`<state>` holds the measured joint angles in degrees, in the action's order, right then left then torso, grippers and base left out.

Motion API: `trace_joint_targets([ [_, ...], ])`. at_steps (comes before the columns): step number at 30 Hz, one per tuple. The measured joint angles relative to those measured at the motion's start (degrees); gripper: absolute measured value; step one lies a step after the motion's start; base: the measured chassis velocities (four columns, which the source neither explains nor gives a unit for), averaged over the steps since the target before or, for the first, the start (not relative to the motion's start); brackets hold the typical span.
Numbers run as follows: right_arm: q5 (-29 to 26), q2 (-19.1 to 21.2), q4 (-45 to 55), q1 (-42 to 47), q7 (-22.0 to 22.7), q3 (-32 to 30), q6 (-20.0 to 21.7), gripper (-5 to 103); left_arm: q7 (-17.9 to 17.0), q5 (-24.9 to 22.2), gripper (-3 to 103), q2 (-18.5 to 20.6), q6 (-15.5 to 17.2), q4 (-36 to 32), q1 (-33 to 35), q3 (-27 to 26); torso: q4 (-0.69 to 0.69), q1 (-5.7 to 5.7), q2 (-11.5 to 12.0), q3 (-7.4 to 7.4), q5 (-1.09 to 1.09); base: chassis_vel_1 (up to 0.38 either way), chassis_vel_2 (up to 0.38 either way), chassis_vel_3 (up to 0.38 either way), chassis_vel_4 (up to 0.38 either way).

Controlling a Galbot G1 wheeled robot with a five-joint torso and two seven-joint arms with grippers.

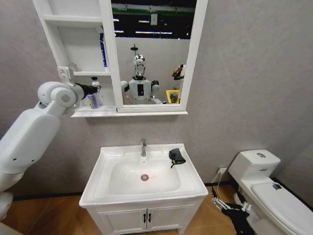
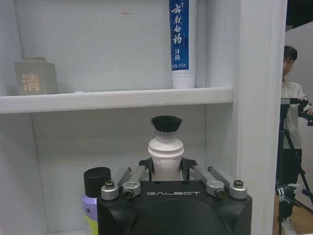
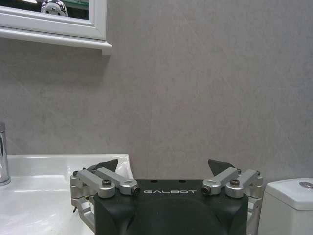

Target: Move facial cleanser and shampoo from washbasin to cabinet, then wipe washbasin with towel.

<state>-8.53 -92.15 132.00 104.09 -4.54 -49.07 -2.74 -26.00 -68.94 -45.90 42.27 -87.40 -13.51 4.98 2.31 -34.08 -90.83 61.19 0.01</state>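
Inside cabinet [image 1: 78, 58], left gripper [image 2: 166, 171] clasping bottle [image 2: 166, 147]

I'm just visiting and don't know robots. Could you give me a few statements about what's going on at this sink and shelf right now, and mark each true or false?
1. The left gripper is inside the cabinet's bottom compartment, shut on a white bottle with a black cap. True.
2. The towel is lying in the bowl over the drain. False: it sits on the washbasin's flat rim, to the right of the tap.
3. A purple bottle with a black cap stands beside the white one. True.
4. The right gripper holds the towel. False: it is open and empty, near the basin's edge.
5. The blue-and-white tube stands on the washbasin. False: it is on a cabinet shelf above.
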Motion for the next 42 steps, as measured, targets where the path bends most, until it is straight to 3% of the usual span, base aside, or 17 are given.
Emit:
trace_joint_targets([
  [6,-0.1,0.0,-0.3,0.1,0.2,-0.2,-0.5,100,2.3,4.3,30,-2.2,-0.1,4.0,-1.7,1.9,-0.02,0.01,0.0,0.00,0.00,0.000,0.000,0.000,0.000],
  [26,0.0,0.1,-1.0,-2.3,0.9,-1.1,-0.5,100,2.9,8.0,27,-5.5,-0.1,9.3,-1.1,2.6,-0.02,0.01,0.0,0.00,-0.01,0.000,0.000,0.000,0.000],
  [32,-0.4,0.3,-0.8,-2.6,0.7,-1.7,0.1,100,3.0,9.6,45,-6.5,-0.4,10.9,-1.2,2.6,-0.01,0.01,0.0,0.00,-0.01,0.000,0.000,0.000,0.000],
  [34,-0.5,0.5,-0.8,-2.6,0.5,-1.8,0.3,100,3.0,9.7,62,-6.6,-0.5,11.1,-1.7,2.5,-0.01,0.01,0.0,-0.01,0.00,0.000,0.000,0.000,0.000],
  [36,-0.5,0.6,-0.8,-2.7,0.5,-1.8,0.4,100,2.9,9.7,62,-6.6,-0.5,11.1,-1.9,2.5,-0.01,0.01,0.0,0.00,0.00,0.000,0.000,0.000,0.000],
  [38,-0.5,0.6,-0.8,-2.7,0.5,-1.8,0.4,100,2.9,9.7,68,-6.6,-0.5,11.0,-1.9,2.5,-0.02,0.01,0.0,0.00,0.00,0.000,0.000,0.000,0.000],
  [41,-0.5,0.6,-0.8,-2.9,0.5,-1.7,0.5,100,2.8,9.5,84,-6.3,-0.5,10.1,-2.0,2.1,-0.01,0.01,0.0,-0.01,0.00,0.000,0.000,0.000,0.000],
  [42,-0.5,0.6,-0.8,-2.9,0.5,-1.7,0.5,100,2.8,9.5,84,-6.3,-0.5,10.1,-2.0,2.1,-0.01,0.01,0.0,-0.01,0.00,0.000,0.000,0.000,0.000],
])
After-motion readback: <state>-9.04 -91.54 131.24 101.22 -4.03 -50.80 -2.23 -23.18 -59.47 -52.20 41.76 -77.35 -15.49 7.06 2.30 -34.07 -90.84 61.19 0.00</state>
